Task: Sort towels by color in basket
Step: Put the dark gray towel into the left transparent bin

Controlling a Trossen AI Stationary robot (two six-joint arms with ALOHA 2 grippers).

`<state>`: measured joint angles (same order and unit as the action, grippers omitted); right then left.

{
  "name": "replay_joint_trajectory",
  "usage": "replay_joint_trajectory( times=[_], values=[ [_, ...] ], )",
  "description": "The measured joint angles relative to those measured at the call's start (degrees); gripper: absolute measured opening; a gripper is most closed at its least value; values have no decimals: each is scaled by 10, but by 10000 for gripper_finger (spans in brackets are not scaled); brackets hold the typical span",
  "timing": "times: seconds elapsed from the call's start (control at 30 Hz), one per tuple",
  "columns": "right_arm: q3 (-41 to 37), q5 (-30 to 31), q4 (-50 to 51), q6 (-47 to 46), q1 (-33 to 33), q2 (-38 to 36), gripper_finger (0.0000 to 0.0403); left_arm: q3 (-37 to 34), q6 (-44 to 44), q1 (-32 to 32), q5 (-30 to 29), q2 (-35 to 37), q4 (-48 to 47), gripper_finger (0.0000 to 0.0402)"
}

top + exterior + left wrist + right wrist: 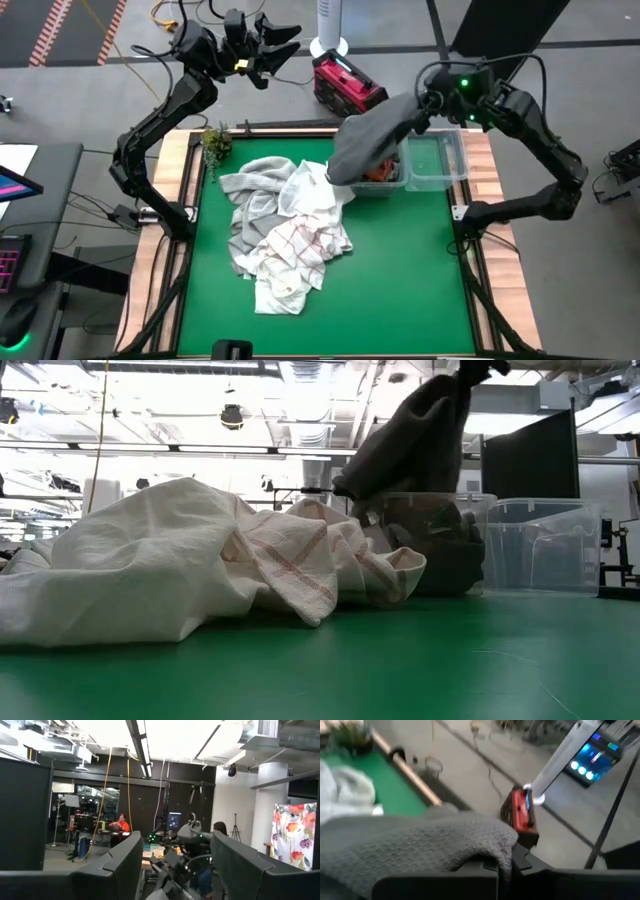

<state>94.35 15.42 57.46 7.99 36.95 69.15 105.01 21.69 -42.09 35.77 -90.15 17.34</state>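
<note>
My right gripper (428, 108) is over the far right of the table, shut on a dark grey towel (365, 140) that droops over the left of two clear bins (392, 185). A rust-orange towel (381, 173) lies in that bin. The right bin (440, 160) stands beside it. White (312, 190), light grey (250, 215) and red-checked white (300, 245) towels lie heaped mid-table; the low view shows the heap (150, 560) in front of the bins (540, 545). My left gripper (265, 50) is raised beyond the far left edge, open. My right gripper holds the dark grey towel by its upper end (485, 847), which is bunched over the fingers and hides them. The towel (420, 435) hangs slack and slanting below the gripper toward the table's left. Its lower end (345, 172) reaches the left bin's rim.
A small plant (216, 143) stands at the table's far left corner. A red device (345, 82) sits on the floor beyond the far edge. Green table surface (400, 280) lies bare near and right of the heap. People show in the room behind (120, 825).
</note>
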Motion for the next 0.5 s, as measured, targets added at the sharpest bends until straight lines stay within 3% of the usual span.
replay_joint_trajectory(
  times=[0.33,0.5],
  values=[
    [0,0,176,-4,6,103,21,0,0,6,0,0,0,224],
    [0,-11,161,11,19,178,21,0,9,16,1,0,0,224]
  ],
)
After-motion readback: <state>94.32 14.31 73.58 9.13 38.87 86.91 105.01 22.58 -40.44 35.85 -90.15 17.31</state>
